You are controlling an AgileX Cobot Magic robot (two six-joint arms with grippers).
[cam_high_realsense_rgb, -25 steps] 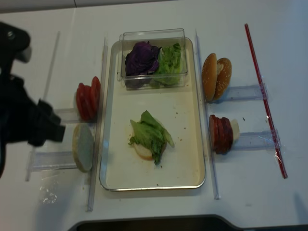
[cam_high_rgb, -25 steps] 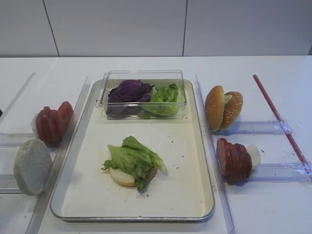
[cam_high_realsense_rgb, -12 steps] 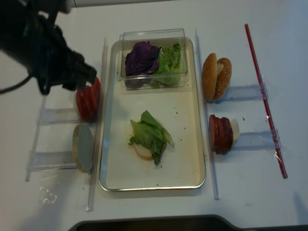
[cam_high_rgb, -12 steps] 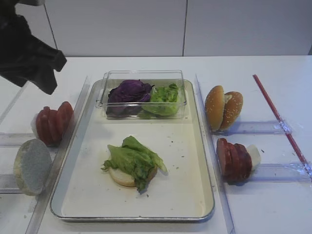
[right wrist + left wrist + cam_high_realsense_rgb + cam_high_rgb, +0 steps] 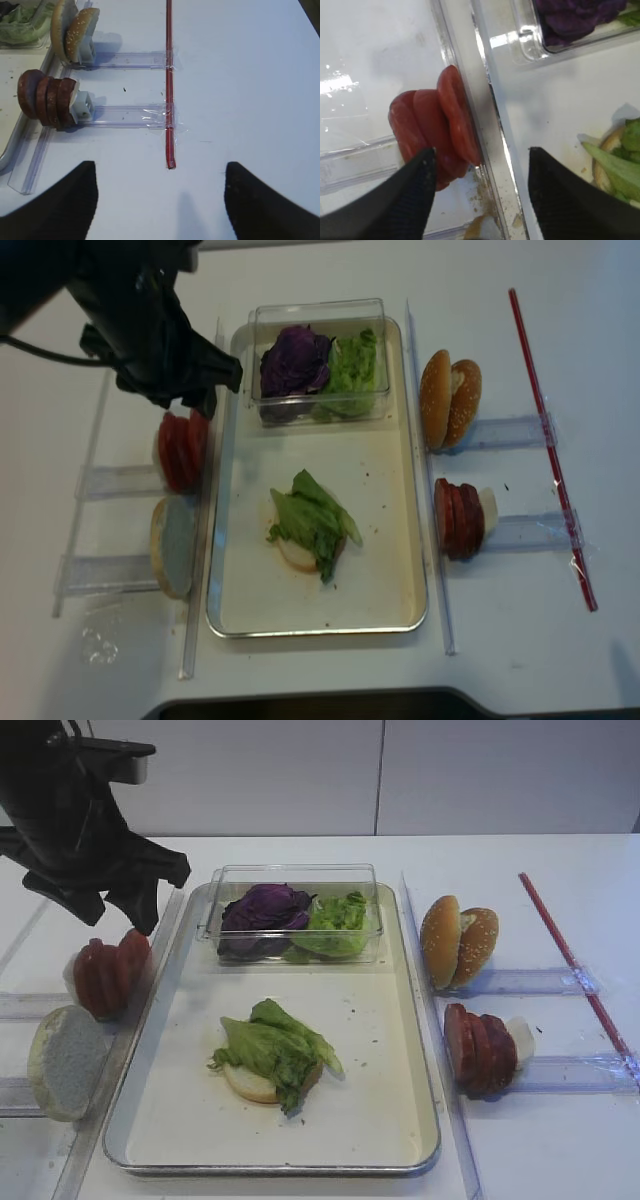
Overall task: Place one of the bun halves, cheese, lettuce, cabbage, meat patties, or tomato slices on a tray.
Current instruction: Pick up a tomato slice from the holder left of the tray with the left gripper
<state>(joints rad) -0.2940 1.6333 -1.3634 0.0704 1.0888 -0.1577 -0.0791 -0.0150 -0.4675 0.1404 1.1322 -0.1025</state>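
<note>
The left gripper (image 5: 477,192) hangs with its jaws spread and nothing between them, directly above the tomato slices (image 5: 437,132), which stand on edge in a clear rack just outside the tray (image 5: 425,1050); the slices sit under its left finger. To the gripper's right, on the tray floor, lettuce (image 5: 275,1045) lies over a bun half (image 5: 250,1082). The right gripper (image 5: 157,200) is also spread apart, empty, with meat patties (image 5: 45,97) ahead to its left

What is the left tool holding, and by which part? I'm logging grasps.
Nothing. The left tool is open above the tomato slices, not touching them.
</note>
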